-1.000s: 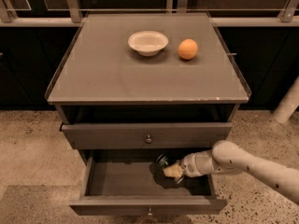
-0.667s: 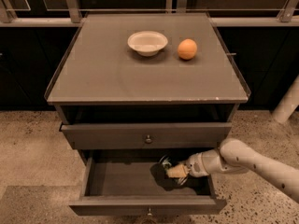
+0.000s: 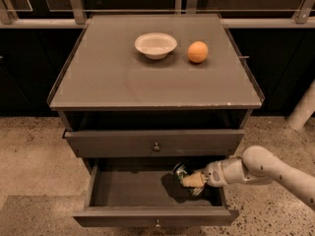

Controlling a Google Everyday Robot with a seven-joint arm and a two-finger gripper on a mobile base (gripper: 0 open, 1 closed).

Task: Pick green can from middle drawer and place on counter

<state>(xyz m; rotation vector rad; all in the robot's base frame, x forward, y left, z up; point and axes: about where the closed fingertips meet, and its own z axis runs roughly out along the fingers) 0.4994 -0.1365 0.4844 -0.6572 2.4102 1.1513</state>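
View: camera view, the only one.
Tool: two-finger gripper (image 3: pixel 193 180) on a pale arm, reaching in from the right, inside the open drawer near its right rear.
Tool state: fingers narrow, closed about the small dark green can with silvery ends (image 3: pixel 180 171).
Can location: at the gripper's tips, inside the wide, shallow, dark grey-brown wooden middle drawer (image 3: pixel 155 216). A shadow on the drawer floor below it suggests it is lifted clear.
Can attitude: tilted, neither upright nor flat. One silvery end faces up and away from the wrist. The long axis appears to run steeply across the gripper's reach.
Step in hand: judged the pick, with the grasp made and the can not yet out of the drawer.
Next move: raise and withdraw toward the open front, clear of the closed knobbed drawer front (image 3: pixel 156 144) just above the gripper, then carry up to the flat grey-brown counter (image 3: pixel 113 77).
Other items: white bowl (image 3: pixel 155 44) and round orange fruit (image 3: pixel 197 51), well above the gripper on the counter's far part.
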